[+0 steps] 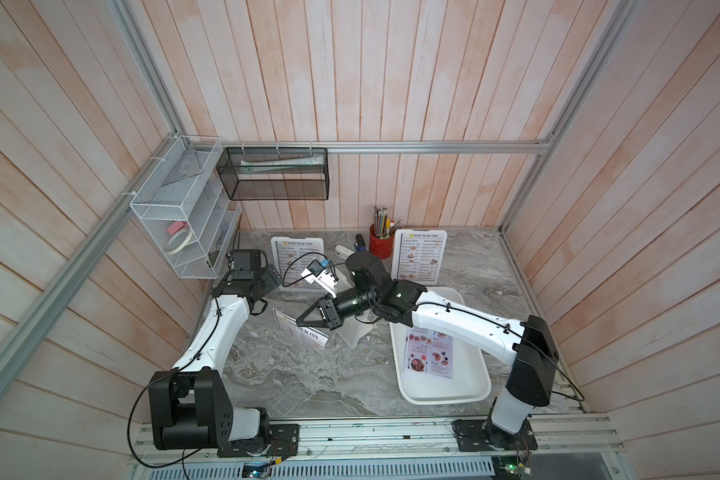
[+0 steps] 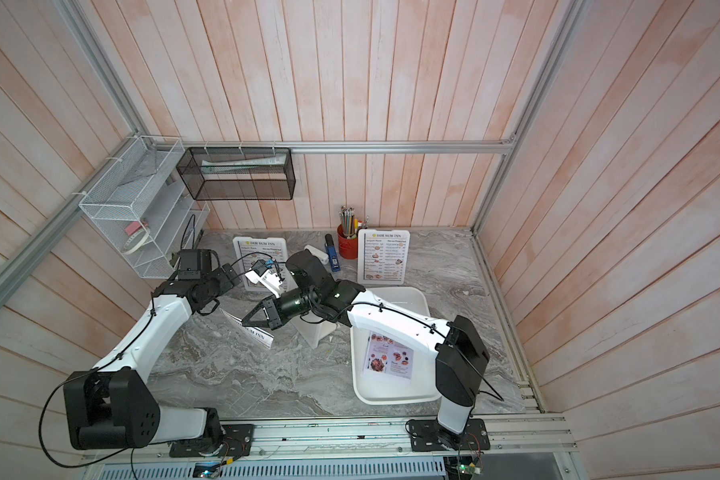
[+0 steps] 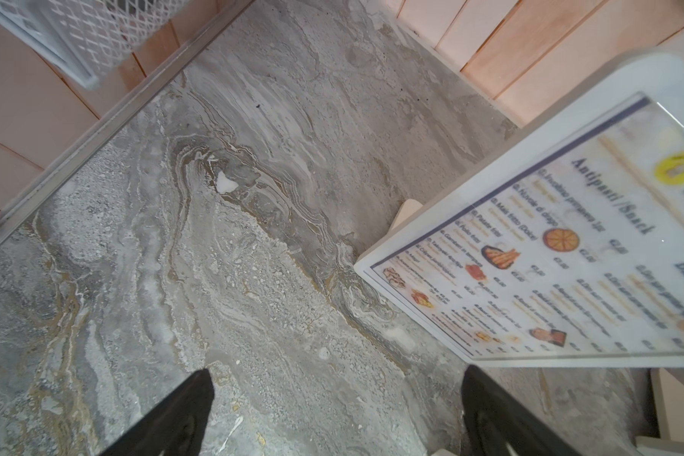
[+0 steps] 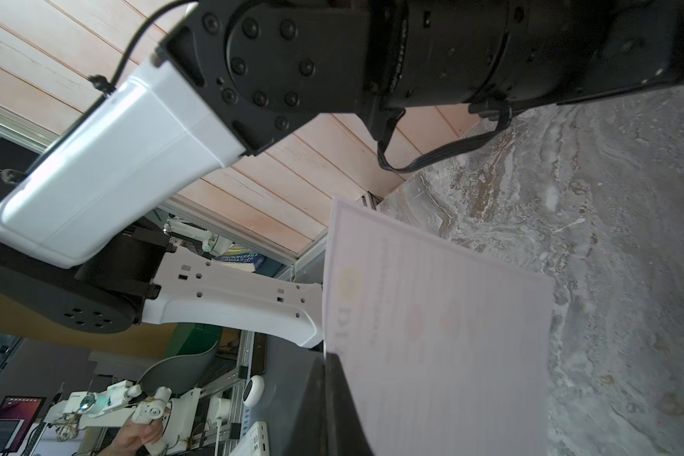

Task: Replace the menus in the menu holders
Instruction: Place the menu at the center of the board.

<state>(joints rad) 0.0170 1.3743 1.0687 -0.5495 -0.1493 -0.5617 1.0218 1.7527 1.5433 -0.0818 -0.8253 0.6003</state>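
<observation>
I work in a robotics lab: plank walls on aluminium framing, nine to three o'clock; another robot rig and a monitor beyond.

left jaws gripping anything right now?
No: in the left wrist view the left jaws stand open over bare table, with the menu holder beside them, untouched.

Soft, even light fills both top views, with only faint shadows on the bench. Wrist views blur close up: the framed menu smears, the loose menu looks washed out
</observation>
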